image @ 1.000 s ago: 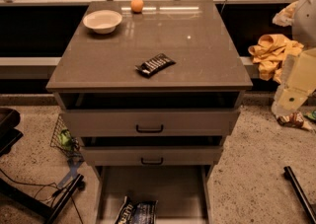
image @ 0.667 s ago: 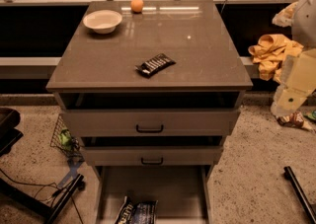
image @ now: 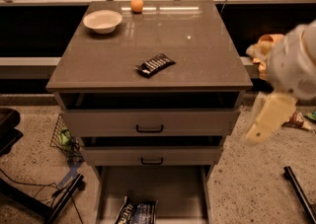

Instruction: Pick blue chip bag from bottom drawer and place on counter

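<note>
The blue chip bag (image: 136, 213) lies flat on the floor of the open bottom drawer (image: 173, 188), at its front left, partly cut off by the frame's lower edge. The counter (image: 197, 55) is the glossy grey-brown top of the cabinet. My gripper (image: 267, 118) hangs blurred at the right of the cabinet, level with the two upper drawers, well above and to the right of the bag and holding nothing that I can see.
On the counter are a black-and-white striped bar wrapper (image: 155, 64), a white bowl (image: 102, 20) and an orange (image: 137, 4). The two upper drawers stand slightly open. A wire basket (image: 63, 138) and cables lie on the floor at left, a black bar (image: 299, 194) at right.
My arm has swung in from the right edge toward the cabinet and now looms larger and lower. The bag, wrapper, bowl and drawers have not moved.
</note>
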Available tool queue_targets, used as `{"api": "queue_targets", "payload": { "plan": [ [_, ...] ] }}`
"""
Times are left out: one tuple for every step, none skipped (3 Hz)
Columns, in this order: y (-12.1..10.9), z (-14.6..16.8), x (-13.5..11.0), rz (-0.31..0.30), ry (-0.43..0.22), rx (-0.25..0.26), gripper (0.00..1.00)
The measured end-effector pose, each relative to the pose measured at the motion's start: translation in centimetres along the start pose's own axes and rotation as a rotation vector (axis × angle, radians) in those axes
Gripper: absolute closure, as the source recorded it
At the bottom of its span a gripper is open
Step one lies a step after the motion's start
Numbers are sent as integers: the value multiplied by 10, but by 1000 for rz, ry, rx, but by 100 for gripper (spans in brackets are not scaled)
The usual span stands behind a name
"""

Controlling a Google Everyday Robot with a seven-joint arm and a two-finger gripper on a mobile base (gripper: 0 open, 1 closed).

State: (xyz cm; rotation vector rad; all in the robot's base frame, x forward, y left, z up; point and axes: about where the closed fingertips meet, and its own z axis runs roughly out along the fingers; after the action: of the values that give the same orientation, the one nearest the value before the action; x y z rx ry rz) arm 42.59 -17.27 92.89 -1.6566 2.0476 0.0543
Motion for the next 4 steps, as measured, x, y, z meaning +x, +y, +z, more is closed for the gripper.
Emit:
{"api": "queue_targets", "payload": {
  "plan": [
    [36, 56, 1, 11, -119, -34, 0],
    [77, 131, 6, 4, -176, -72, 0],
    [104, 199, 11, 7, -203, -99, 0],
    [108, 250, 13, 20, -208, -67, 0]
  ]
}}
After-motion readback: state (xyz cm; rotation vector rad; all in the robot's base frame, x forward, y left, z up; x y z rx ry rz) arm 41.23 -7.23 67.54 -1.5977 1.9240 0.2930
